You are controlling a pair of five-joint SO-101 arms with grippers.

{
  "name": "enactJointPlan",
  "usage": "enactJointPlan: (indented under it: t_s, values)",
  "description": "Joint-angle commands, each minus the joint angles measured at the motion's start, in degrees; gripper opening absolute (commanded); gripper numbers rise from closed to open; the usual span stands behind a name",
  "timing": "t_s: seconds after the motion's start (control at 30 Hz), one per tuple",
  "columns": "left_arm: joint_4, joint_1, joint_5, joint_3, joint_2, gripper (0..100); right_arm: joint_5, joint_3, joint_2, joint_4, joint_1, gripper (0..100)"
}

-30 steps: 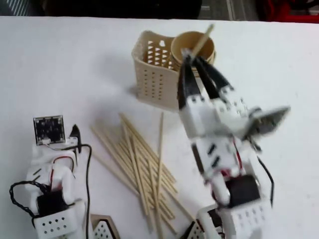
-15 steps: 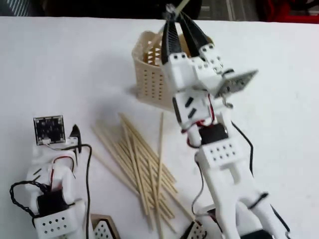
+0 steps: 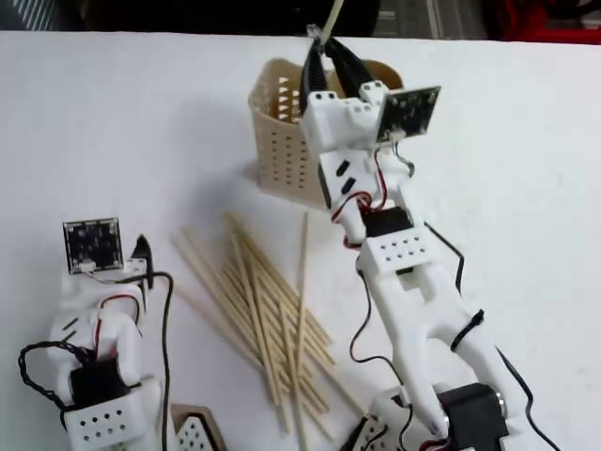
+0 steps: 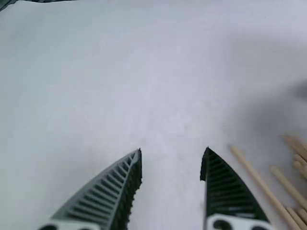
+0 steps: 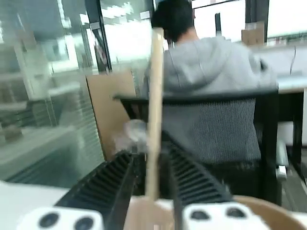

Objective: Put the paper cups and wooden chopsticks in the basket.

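Observation:
My right gripper (image 3: 322,45) hangs over the cream perforated basket (image 3: 280,141) at the back of the table, shut on a wooden chopstick (image 3: 331,19) that sticks up past its tips. In the right wrist view the same chopstick (image 5: 155,110) stands upright between the black fingers (image 5: 115,179), with a paper cup's rim (image 5: 268,211) below. That brown paper cup (image 3: 383,70) sits inside the basket, mostly hidden by the arm. Several loose chopsticks (image 3: 268,315) lie in a pile on the table in front of the basket. My left gripper (image 4: 170,158) is open just above bare table near the front left, chopstick ends (image 4: 268,184) beside it.
The table (image 3: 113,122) is white, with free room at the left and far right. The left arm's base (image 3: 99,376) and its cables sit at the front left corner. The right arm (image 3: 423,319) stretches from the front edge to the basket.
The right arm has stretched forward and risen, carrying the chopstick from over the cup toward the basket's back rim. The left arm has not moved.

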Motion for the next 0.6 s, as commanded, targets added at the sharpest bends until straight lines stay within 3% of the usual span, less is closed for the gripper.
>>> enactJointPlan:
  t_s: [0.0, 0.17, 0.4, 0.57]
  values:
    - [-1.5, -0.1, 0.3, -0.4, -0.7, 21, -0.4, -4.3, -2.7, 8.2, 0.4, 15.7]
    - [-1.5, -0.1, 0.3, -0.4, -0.7, 21, -0.5, -5.3, -10.9, 20.9, -0.5, 13.3]
    - [-1.5, -0.1, 0.3, -0.4, -0.7, 21, 0.0, -5.4, -26.9, 47.4, -6.0, 12.5]
    - [-1.5, -0.1, 0.3, -0.4, -0.7, 21, 3.6, -5.1, -29.3, 62.5, -9.3, 12.3]
